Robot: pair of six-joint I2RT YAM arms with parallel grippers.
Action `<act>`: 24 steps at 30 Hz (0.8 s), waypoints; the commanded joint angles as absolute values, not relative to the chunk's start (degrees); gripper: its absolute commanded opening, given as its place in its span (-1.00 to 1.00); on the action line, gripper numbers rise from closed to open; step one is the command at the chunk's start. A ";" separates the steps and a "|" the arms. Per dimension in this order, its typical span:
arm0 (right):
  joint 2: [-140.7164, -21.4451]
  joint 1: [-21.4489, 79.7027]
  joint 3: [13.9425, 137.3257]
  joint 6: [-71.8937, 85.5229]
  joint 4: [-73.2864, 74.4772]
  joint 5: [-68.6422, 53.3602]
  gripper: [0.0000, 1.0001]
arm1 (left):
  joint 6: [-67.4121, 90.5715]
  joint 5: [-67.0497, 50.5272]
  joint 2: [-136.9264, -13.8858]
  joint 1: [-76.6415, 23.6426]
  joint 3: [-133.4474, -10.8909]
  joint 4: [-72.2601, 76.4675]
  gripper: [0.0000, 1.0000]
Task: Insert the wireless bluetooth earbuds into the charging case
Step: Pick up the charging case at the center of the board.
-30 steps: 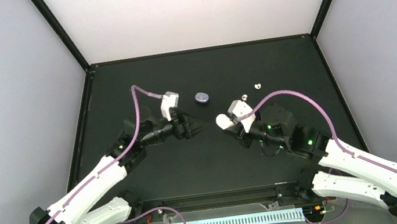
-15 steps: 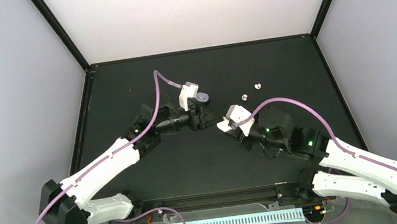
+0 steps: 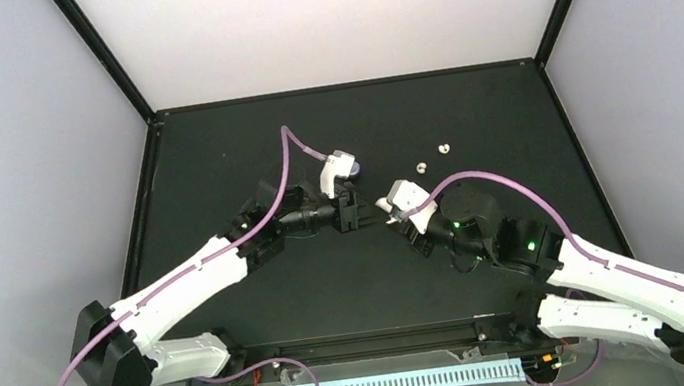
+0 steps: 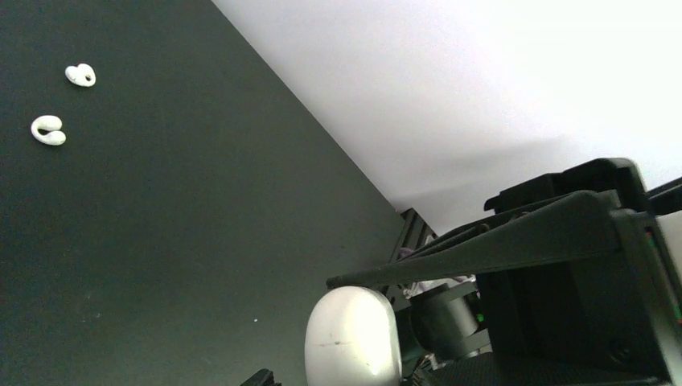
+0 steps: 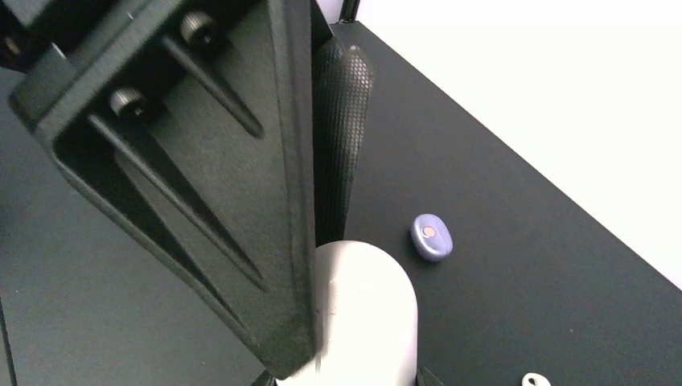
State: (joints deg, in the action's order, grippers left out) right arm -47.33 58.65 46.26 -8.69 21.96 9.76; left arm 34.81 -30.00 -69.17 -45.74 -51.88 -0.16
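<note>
Now left jaws arrived at white case (image 4: 352, 338), narrowing.

two white-shelled arms (image 3: 179, 284) with black joints (image 3: 467, 211), looping purple cables (image 3: 286, 132), small green lights (image 3: 457, 225).

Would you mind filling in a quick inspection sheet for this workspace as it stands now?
Surface: black table, matte, no spills seen.
Job's things: white case held at centre; closed purple case lying on the table; two white earbuds loose on the table, apart from each other; no other buds seen.
Clutter: nothing seen.
Grippers: right gripper shut on the white case; left gripper has fingers either side of the same case, grip unclear.
Cables: purple cables loop over both arms, clear of the earbuds.
Surroundings: white walls, black frame posts.
</note>
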 commanded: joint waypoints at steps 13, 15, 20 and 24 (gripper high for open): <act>-48.31 60.86 48.60 -9.74 20.74 12.54 -0.64 | 38.01 -32.61 -72.06 -47.24 -53.79 1.82 -0.59; -48.50 60.99 48.83 -9.68 20.82 12.58 -0.64 | 38.10 -32.89 -72.07 -47.28 -53.59 2.29 -0.72; -48.40 61.25 49.41 -9.24 21.20 12.29 -0.40 | 38.67 -33.39 -71.37 -47.33 -53.07 3.73 -0.97; -47.74 61.10 50.90 -6.67 22.94 10.17 0.34 | 37.68 -31.42 -69.00 -47.04 -51.99 4.85 -0.97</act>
State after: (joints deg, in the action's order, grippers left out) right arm -48.69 60.55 47.66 -8.84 22.96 12.27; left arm 38.52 -31.57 -71.26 -46.76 -52.03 1.96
